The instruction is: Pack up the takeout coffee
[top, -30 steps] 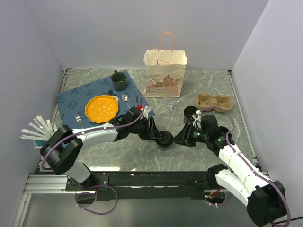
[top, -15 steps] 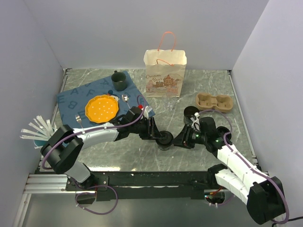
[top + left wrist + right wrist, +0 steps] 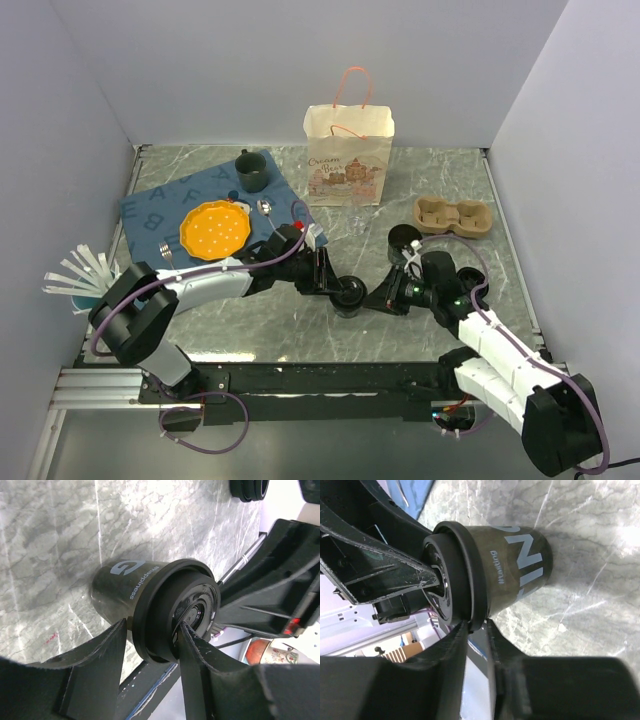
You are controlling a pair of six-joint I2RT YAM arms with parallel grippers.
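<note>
left gripper point(image 3: 152, 630) clamps the lidded cup point(image 3: 117, 587); right gripper point(image 3: 476, 627) perhaps touches its rim.

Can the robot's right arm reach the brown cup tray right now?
Probably yes. The tray lies just beyond the right arm, with only a second cup beside the way; but the right gripper is pinching the lidded cup's rim.

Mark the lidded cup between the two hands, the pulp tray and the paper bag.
lidded cup point(image 3: 349, 294), top external view, on its black lid.
pulp tray point(image 3: 453, 214), top external view, on the bridge between its two wells.
paper bag point(image 3: 349, 165), top external view, on its printed front face.
</note>
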